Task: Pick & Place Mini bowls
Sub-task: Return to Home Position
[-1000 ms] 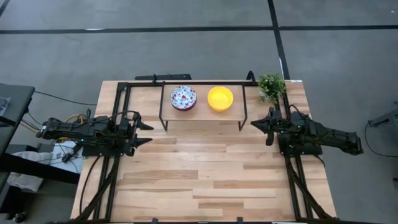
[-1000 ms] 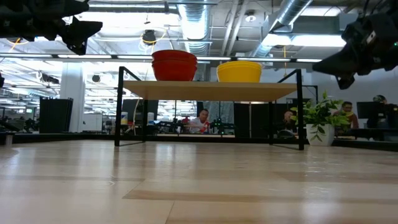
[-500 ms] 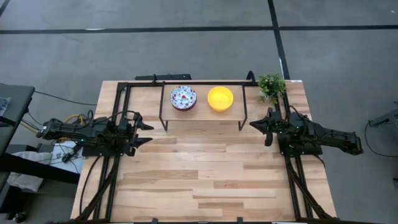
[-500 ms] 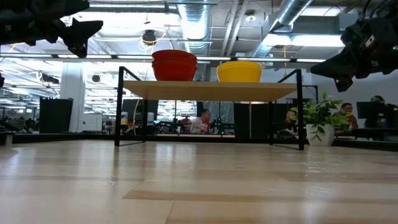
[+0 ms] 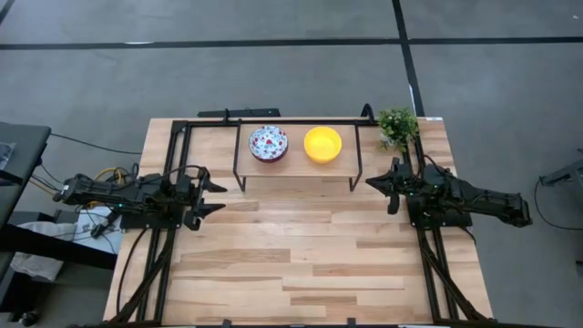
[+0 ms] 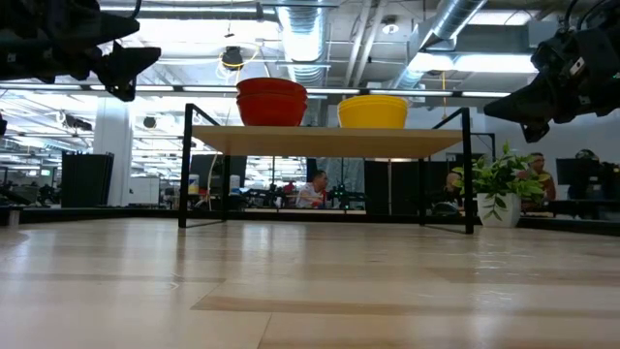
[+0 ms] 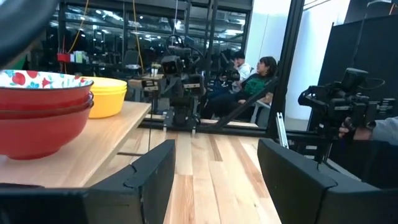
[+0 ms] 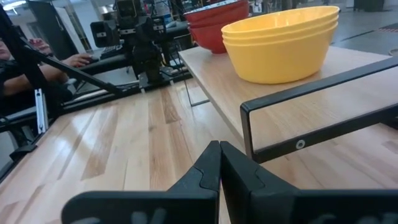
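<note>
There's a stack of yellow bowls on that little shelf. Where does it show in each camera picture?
High view: yellow bowls on the right half of the shelf.
Low view: on the shelf top, right of centre.
Left wrist view: behind the red bowls, partly hidden.
Right wrist view: nearest, large.
Shared landmark: the red bowls beside them.

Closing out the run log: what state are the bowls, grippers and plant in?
Yellow bowls: stacked upright on the shelf.
Red speckled bowls: stacked upright beside them.
Left gripper: open, empty, left of the shelf.
Right gripper: shut, empty, right of the shelf.
Plant: upright, by the shelf's right end.
</note>
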